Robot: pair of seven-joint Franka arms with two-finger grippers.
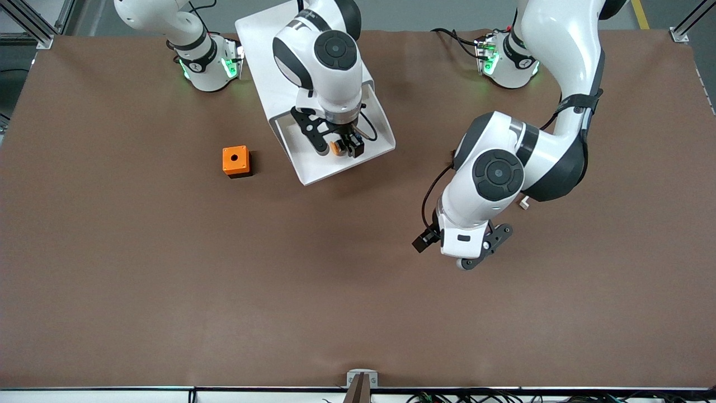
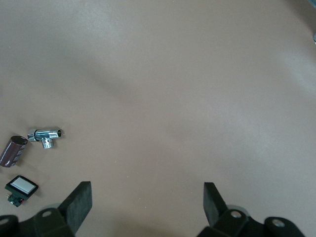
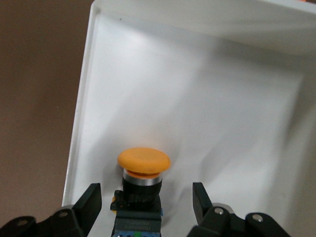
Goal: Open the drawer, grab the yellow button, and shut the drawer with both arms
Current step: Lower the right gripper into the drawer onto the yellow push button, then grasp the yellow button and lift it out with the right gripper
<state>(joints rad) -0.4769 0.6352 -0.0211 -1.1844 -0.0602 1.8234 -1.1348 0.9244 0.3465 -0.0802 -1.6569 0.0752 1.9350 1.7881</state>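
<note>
The white drawer (image 1: 315, 169) stands pulled out of the white cabinet (image 1: 263, 39), toward the front camera. The button (image 1: 335, 148), with an orange cap, black body and blue rear end, lies in the drawer. My right gripper (image 1: 339, 144) is down in the drawer and open. In the right wrist view the button (image 3: 143, 170) lies between the fingers (image 3: 91, 199) of the right gripper (image 3: 146, 198), with a gap on each side, on the drawer floor (image 3: 207, 98). My left gripper (image 1: 446, 253) is open and empty over bare table toward the left arm's end, and shows in the left wrist view (image 2: 147, 202).
An orange cube with a hole (image 1: 235, 161) sits on the table beside the drawer, toward the right arm's end. A chrome fitting (image 2: 45, 136), a maroon cylinder (image 2: 13, 150) and a small black part with a white face (image 2: 20, 187) lie near the left gripper.
</note>
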